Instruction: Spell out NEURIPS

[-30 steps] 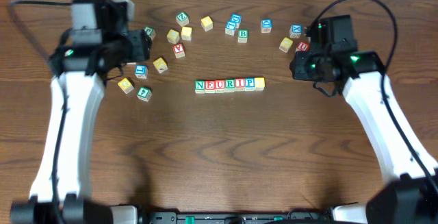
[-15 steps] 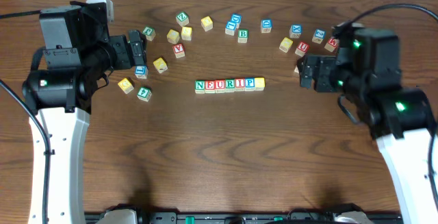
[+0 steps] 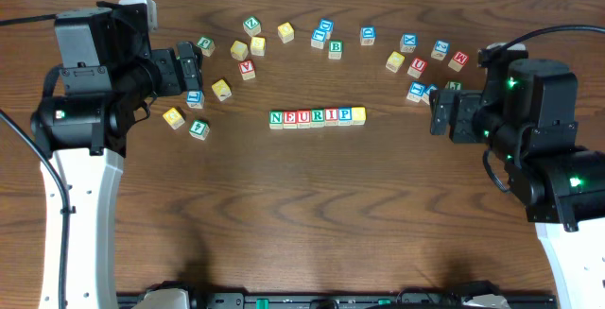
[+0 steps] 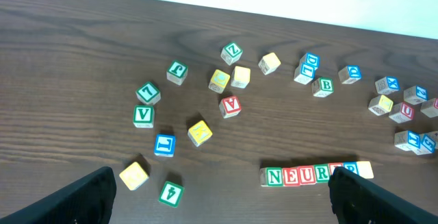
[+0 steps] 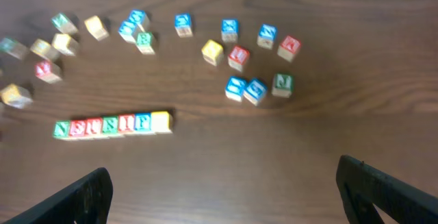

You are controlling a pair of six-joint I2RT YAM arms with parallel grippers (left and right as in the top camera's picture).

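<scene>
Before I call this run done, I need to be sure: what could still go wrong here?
The row ends in a block with a plain yellow top and no S visible, so it may read NEURIP. The right gripper sits close to the blue blocks; a careless swing could scatter them.

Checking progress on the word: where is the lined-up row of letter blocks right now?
In the overhead view the block row sits at the middle of the table, centred left to right, just below the loose green B block.
</scene>
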